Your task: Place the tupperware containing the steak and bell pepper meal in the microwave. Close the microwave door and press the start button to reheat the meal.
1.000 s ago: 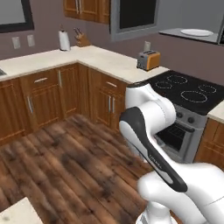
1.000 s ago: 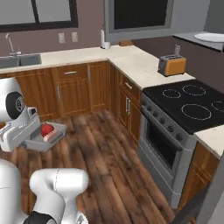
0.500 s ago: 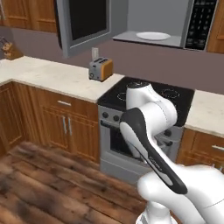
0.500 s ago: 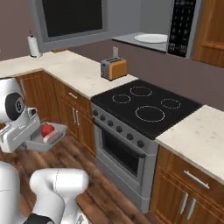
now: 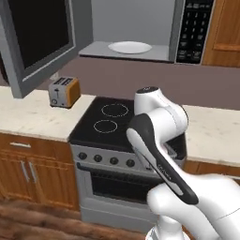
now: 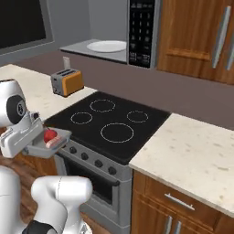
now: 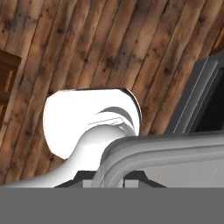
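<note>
Fingers (image 7: 109, 177) clamped on the tupperware (image 6: 50, 142) rim, steak and bell pepper meal (image 6: 50, 137) inside, held before the stove (image 6: 109, 125), microwave (image 5: 136, 33) open above

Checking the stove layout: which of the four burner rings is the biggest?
The front right ring on the stove, nearest the light counter. Its circle is clearly wider than the other three, which look much alike in size.

Cut off and hidden

The microwave door (image 5: 37, 44) runs off the picture's left edge; the tupperware (image 6: 51, 142) hides the end effector's fingertips.
</note>
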